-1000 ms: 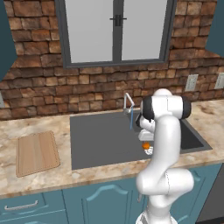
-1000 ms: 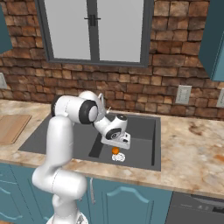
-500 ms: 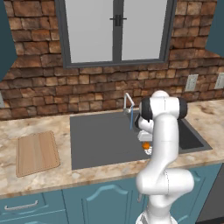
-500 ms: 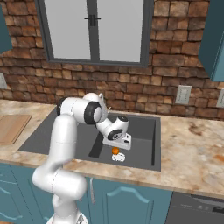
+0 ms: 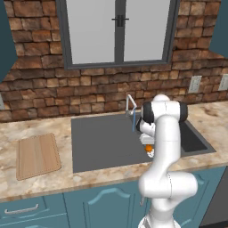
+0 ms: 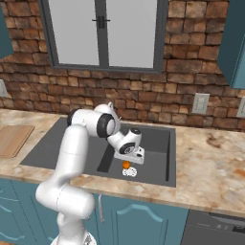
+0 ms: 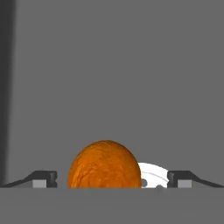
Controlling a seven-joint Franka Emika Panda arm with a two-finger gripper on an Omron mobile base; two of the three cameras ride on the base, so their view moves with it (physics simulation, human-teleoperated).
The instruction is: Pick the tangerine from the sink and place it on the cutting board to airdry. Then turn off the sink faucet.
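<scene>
hand view: tangerine (image 7: 105,164) round, no long axis to call, rough peel, resting on the dark-grey sink (image 7: 131,78) floor against the white drain (image 7: 153,174). gripper (image 7: 112,179) spread wide, fingertips (image 7: 43,178) either side of fruit, not touching. no writing legible. base views: cutting board (image 5: 38,155) on marbled counter (image 5: 49,182), left of sink; brick wall (image 5: 53,89) behind.

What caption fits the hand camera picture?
Open gripper straddling the tangerine beside the white drain on the sink floor.
</scene>
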